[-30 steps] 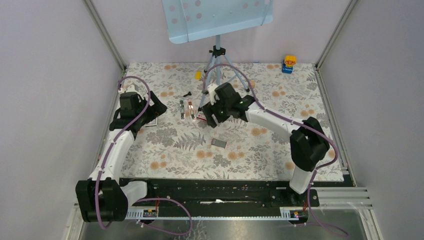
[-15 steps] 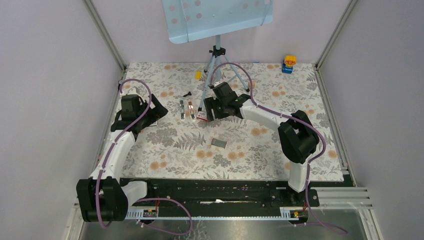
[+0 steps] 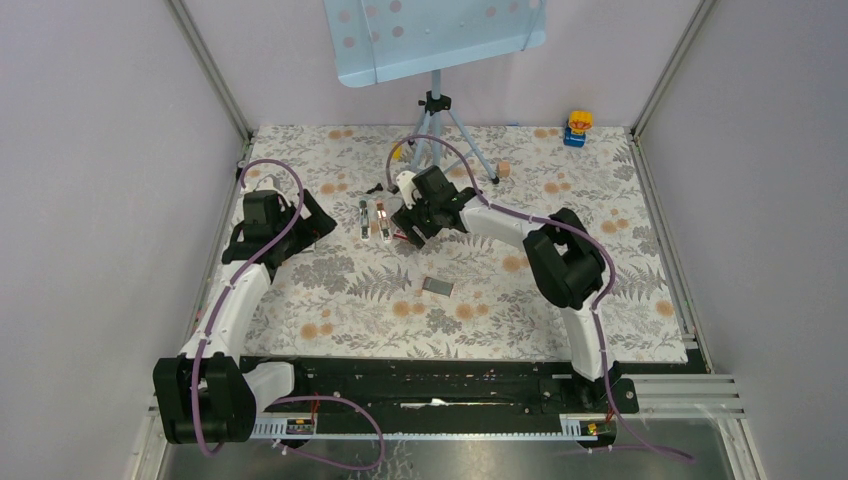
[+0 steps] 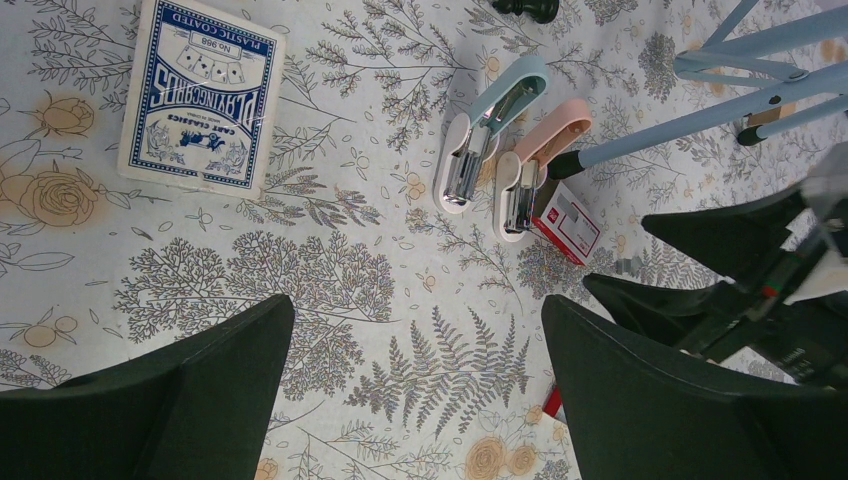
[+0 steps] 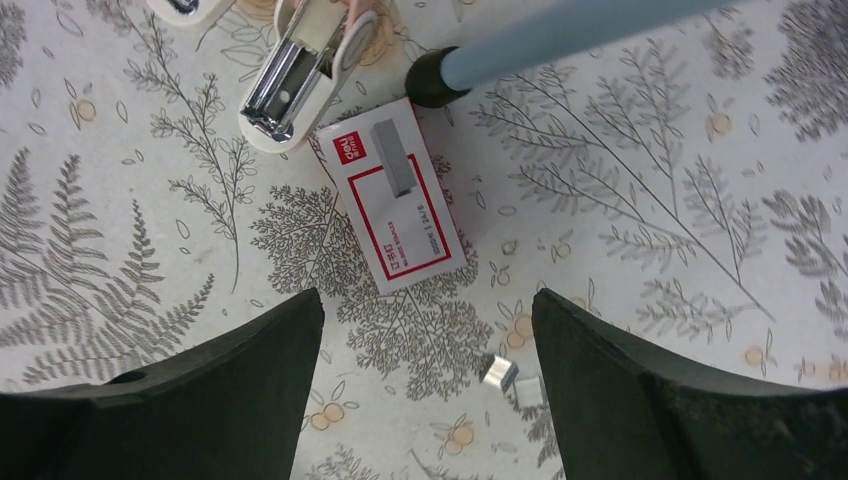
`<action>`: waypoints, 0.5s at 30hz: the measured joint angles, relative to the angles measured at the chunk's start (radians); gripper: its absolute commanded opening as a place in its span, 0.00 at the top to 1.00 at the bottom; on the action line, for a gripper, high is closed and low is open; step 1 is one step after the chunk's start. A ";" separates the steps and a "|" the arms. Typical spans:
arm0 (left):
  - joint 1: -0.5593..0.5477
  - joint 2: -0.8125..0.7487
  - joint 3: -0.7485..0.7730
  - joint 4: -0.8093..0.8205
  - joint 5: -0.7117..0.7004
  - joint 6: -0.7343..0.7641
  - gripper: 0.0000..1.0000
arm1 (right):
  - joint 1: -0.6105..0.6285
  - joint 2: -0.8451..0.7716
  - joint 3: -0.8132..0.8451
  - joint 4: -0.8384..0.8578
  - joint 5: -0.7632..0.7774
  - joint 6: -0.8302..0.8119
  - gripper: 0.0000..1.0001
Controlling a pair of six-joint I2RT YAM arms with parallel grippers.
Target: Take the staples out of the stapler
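A table with a flowery cloth (image 3: 500, 290) sits inside plain grey walls.
The right gripper (image 5: 428, 300) hangs spread wide and empty over a red-and-white cardboard staple box (image 5: 395, 205). A short silver strip of staples (image 5: 498, 372) lies near. The pink-and-white plastic stapler (image 5: 300, 80) lies flipped open just beside the box. The left gripper (image 4: 417, 305) is spread wide too.

Left gripper (image 4: 416, 310), right gripper (image 5: 428, 300): jaws apart

Staple box (image 5: 392, 205) beside stapler (image 5: 300, 75), tripod foot (image 5: 432, 78) adjacent
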 measured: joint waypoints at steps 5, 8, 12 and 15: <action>0.000 0.000 0.000 0.000 0.000 0.000 0.01 | 0.000 0.071 0.061 -0.033 -0.071 -0.120 0.16; 0.000 0.000 0.000 0.000 0.000 0.000 0.01 | 0.000 0.107 0.108 -0.056 -0.102 -0.156 0.17; 0.000 0.000 0.000 0.000 0.000 0.000 0.01 | 0.000 0.146 0.166 -0.083 -0.130 -0.184 0.19; 0.000 0.000 0.000 -0.001 0.000 0.001 0.01 | 0.000 0.175 0.206 -0.105 -0.145 -0.200 0.21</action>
